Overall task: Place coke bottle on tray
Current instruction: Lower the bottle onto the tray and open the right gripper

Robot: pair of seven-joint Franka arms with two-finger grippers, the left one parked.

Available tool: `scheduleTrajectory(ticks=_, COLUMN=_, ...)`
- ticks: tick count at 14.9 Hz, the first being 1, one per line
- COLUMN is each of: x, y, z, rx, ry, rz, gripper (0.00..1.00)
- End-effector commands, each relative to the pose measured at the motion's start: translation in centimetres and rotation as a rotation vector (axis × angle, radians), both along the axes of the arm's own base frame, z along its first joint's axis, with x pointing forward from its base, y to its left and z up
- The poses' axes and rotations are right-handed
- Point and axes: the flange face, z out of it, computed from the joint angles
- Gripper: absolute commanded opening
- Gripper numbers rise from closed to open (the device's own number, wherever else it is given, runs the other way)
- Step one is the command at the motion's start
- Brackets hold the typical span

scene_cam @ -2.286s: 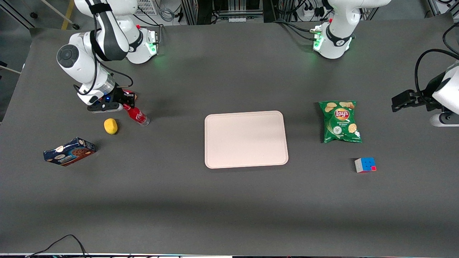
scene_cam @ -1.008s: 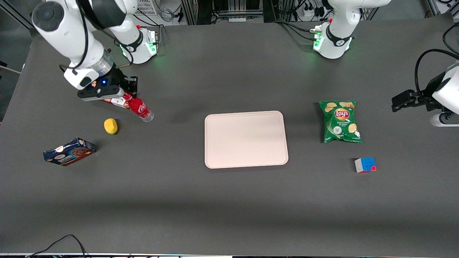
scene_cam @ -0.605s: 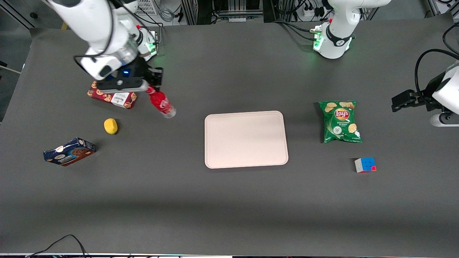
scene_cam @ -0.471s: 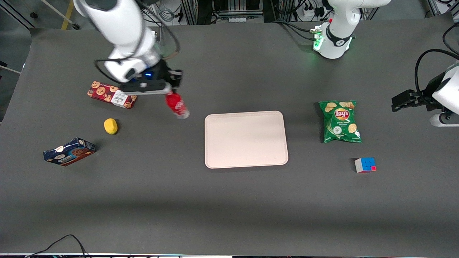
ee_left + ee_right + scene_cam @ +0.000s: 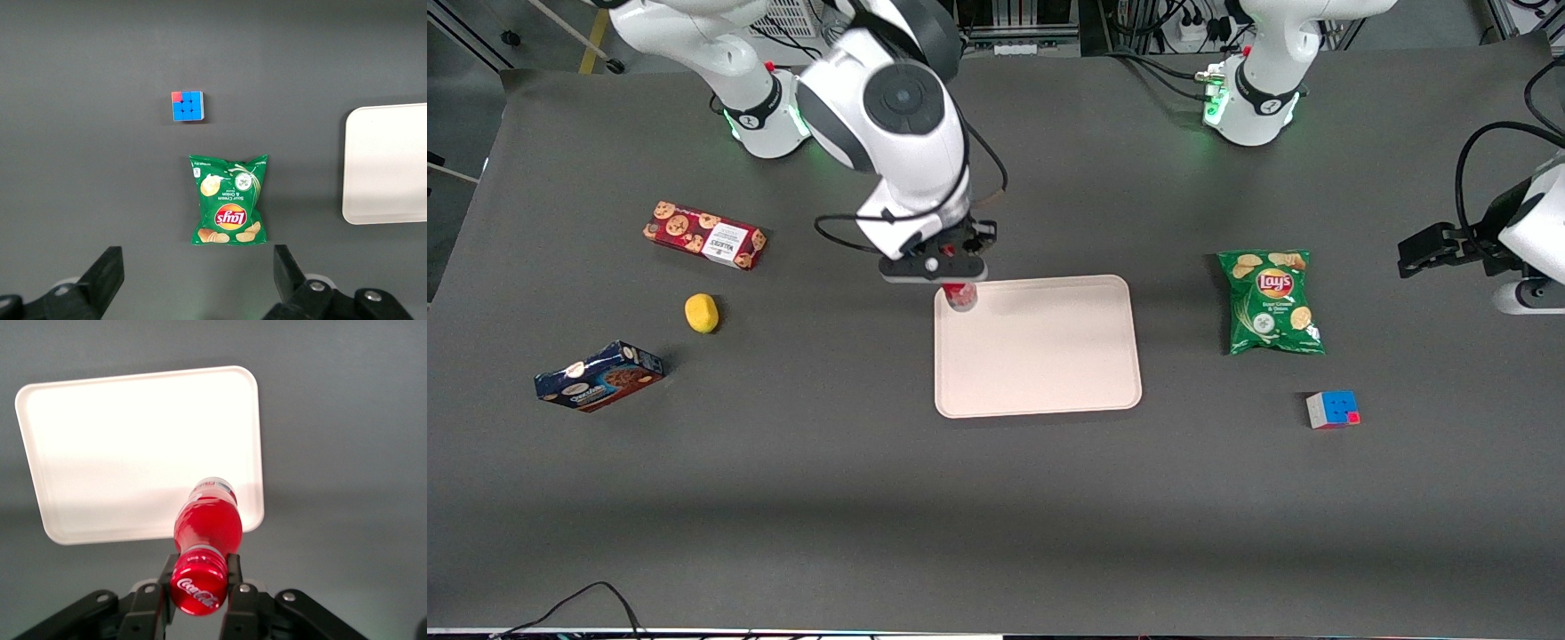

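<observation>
Front view: gripper (image 5: 958,283) with coke bottle (image 5: 961,298) carried from near cookie box (image 5: 704,235) to above tray (image 5: 1049,356) corner nearest working arm's base. Jaws clamped on bottle neck, base hanging over tray. Judgement: transport nearly complete; lowering and release remain.

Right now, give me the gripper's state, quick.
Gripper: shut on the bottle, holding it by the neck above the tray, at the corner nearest the working arm's base.
</observation>
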Motion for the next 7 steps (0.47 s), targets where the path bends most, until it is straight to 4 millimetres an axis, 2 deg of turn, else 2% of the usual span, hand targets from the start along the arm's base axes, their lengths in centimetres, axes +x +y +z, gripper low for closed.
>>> scheduleTrajectory(ticks=1, x=0.9, y=0.6, z=-3.3, rx=0.022, ry=-0.043, rz=-0.028, gripper=0.00)
scheduleTrajectory(ticks=5, x=1.6, y=-0.4, z=-7.5, rx=0.002, ry=-0.062, rz=-0.018, gripper=0.00)
scheduleTrajectory(ticks=7, x=2.1, y=-0.9, z=-8.8, rx=-0.005, ry=-0.047, rz=-0.025, gripper=0.00)
